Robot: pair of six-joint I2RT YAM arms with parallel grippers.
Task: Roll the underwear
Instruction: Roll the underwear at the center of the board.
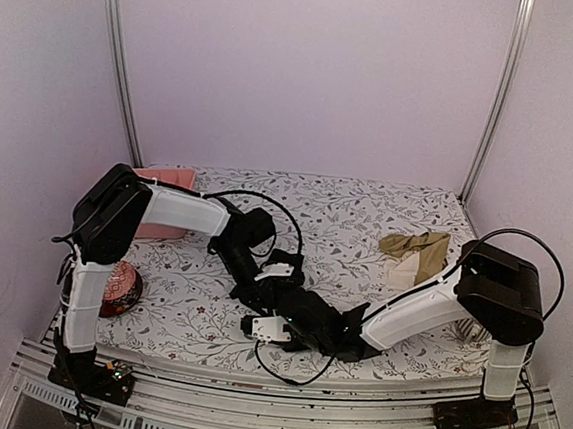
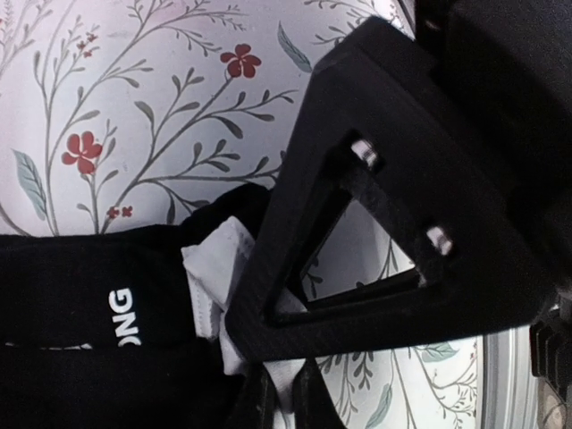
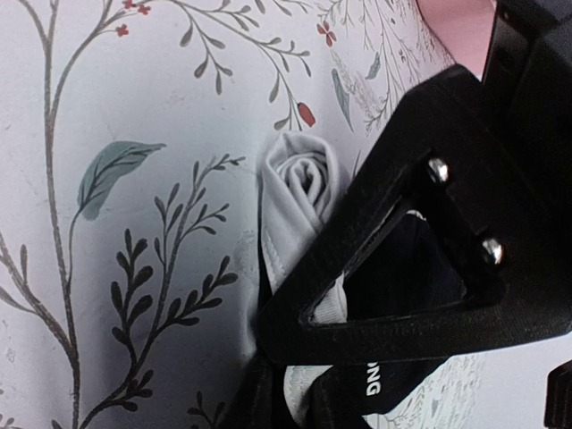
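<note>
The black underwear (image 2: 80, 304) lies on the flowered cloth, white lettering on its waistband and white trim bunched at its edge. My left gripper (image 2: 282, 393) is shut on a fold of that white trim. In the right wrist view the white trim is rolled into a small coil (image 3: 299, 179), and below it my right gripper (image 3: 299, 393) is shut on the trim beside the black underwear (image 3: 402, 277). In the top view the left gripper (image 1: 285, 293) and right gripper (image 1: 302, 321) meet near the front middle, hiding most of the garment. The tan underwear (image 1: 419, 254) lies crumpled at the right.
A pink item (image 1: 169, 179) sits at the back left by the left arm. A red bowl (image 1: 119, 290) stands at the left edge. Each wrist view shows the other gripper's black triangular finger (image 2: 384, 206) close alongside. Walls enclose the table on three sides.
</note>
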